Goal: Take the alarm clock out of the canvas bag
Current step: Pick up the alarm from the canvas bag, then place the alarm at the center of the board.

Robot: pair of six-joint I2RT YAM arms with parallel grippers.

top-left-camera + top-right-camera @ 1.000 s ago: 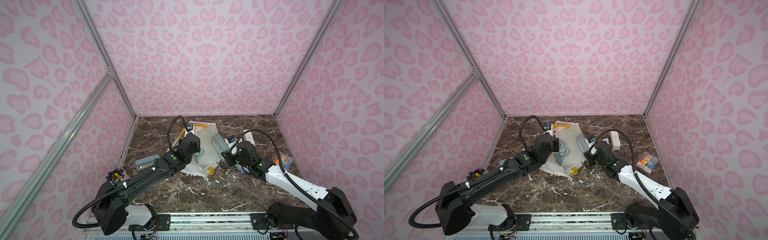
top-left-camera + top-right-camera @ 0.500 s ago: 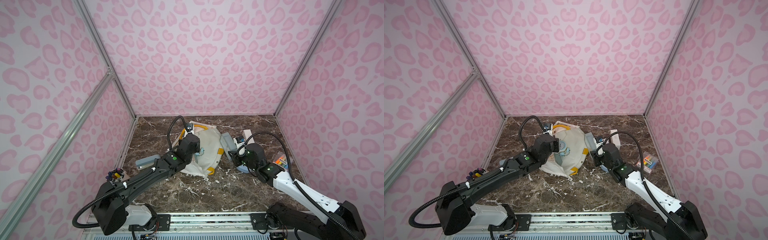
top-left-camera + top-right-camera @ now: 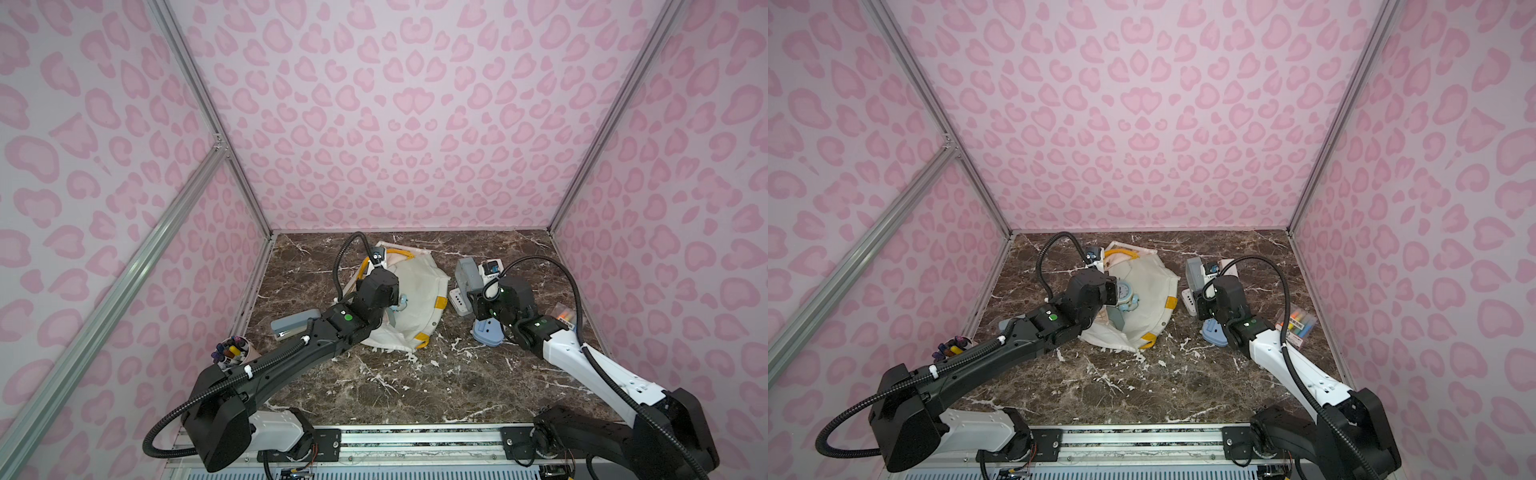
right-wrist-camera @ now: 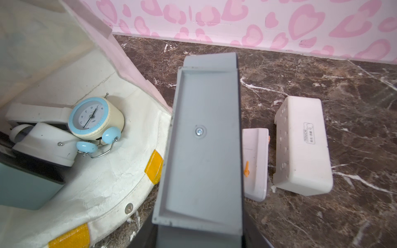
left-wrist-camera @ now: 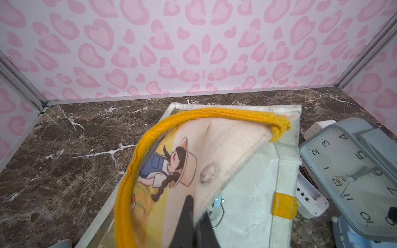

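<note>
We pinch the raised rim of the canvas bag (image 3: pixel 422 289) in our left gripper (image 5: pixel 194 207). Our right gripper (image 4: pixel 199 237) clamps the grey square alarm clock (image 4: pixel 204 139) just outside the bag; a twin-bell clock (image 4: pixel 93 118) lies inside it.

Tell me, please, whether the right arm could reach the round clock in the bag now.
Probably not yet: the right gripper is shut on the grey clock. The way looks free: the left gripper holds the bag open and the round clock lies exposed inside.

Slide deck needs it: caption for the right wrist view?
Right hand holds a grey clock beside the open canvas bag, a twin-bell alarm clock inside.
</note>
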